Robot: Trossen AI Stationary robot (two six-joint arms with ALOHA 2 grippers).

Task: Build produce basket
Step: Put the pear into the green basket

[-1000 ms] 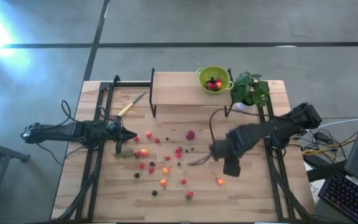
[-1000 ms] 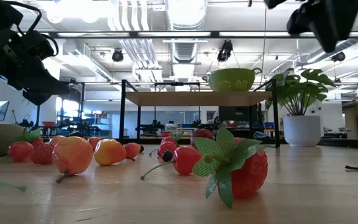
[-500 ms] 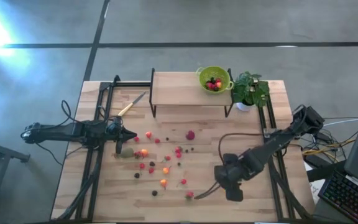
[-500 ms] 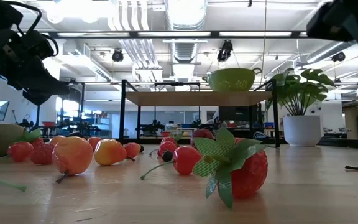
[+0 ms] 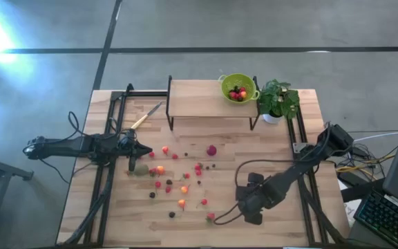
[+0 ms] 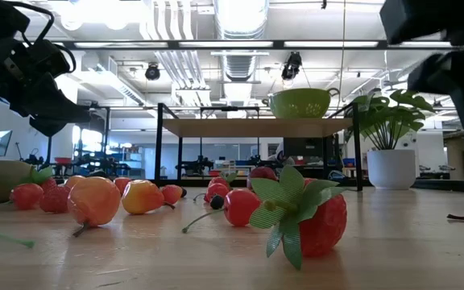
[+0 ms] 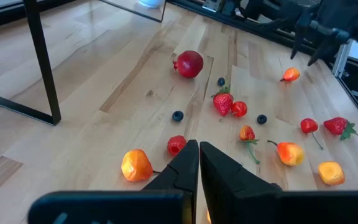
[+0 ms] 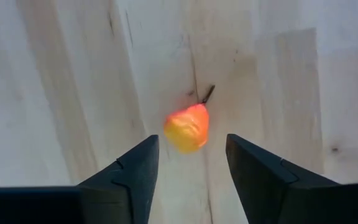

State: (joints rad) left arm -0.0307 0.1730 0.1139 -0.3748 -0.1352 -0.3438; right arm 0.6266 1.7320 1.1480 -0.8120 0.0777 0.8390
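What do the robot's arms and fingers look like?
Both arms are black and jointed, with black cables looping alongside. The left gripper has two flat, dark, tapering fingers. The right gripper has two dark, wedge-shaped fingers.

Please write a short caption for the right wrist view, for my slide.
Right gripper, open, hovers above a small orange-red fruit lying on the wooden table.

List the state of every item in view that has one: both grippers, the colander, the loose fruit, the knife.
Left gripper: shut, empty, above the fruit.
Right gripper: open, hovering above an orange-red fruit on the table, not gripping.
Green colander: upright on the shelf, a few fruits inside.
Loose fruit: scattered on the table.
Knife: lying flat, untouched.
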